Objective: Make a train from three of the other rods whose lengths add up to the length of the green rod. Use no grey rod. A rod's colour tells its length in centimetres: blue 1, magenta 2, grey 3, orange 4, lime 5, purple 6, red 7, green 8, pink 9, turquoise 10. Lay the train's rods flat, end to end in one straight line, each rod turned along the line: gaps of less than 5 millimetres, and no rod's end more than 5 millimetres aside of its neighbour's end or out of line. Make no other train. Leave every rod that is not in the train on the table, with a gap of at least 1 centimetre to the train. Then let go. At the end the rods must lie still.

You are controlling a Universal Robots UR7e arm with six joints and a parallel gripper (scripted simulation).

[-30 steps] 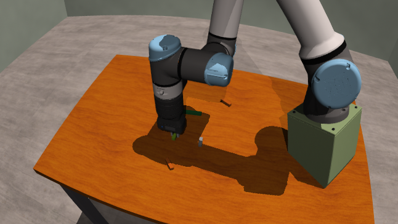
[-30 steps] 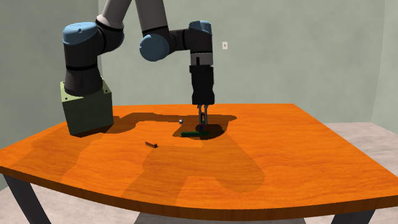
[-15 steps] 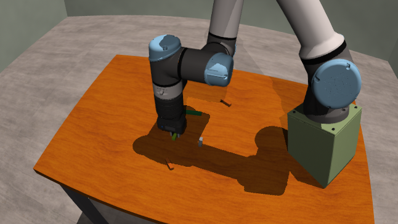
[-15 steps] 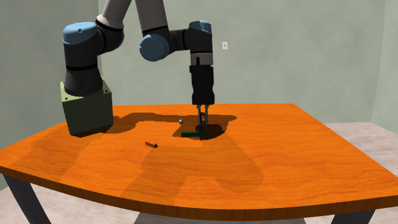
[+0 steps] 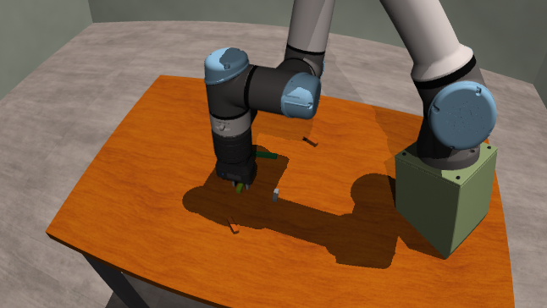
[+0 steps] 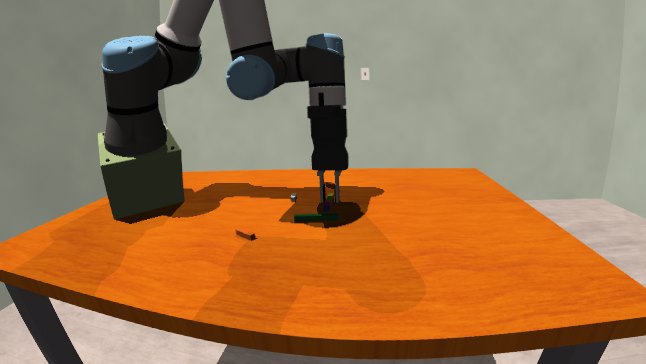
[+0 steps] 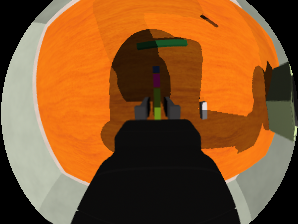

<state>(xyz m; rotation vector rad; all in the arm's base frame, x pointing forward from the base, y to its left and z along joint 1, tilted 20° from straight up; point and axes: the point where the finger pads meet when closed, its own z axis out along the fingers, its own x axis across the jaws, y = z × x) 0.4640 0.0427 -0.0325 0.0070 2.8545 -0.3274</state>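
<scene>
Big orange table first, arm planted over its middle, gripper down low with its fingers apart and gripping nothing. In the wrist view the train runs straight up the centre of the frame: lime rod between the fingers, magenta rod above it, blue rod at the top. The green rod lies crosswise beyond them, near the top centre.

These rods look light, stiff and smooth, I'd say, so any nudge would slide them; best hold is across the long sides at mid-length, squarely from above.

Now the trouble: the top view hides nearly all the train under the wrist, only the lime tip shows. Deep shadow swallows the joints, so gaps cannot be judged. The grey rod and two orange rods are tiny against the wood.
</scene>
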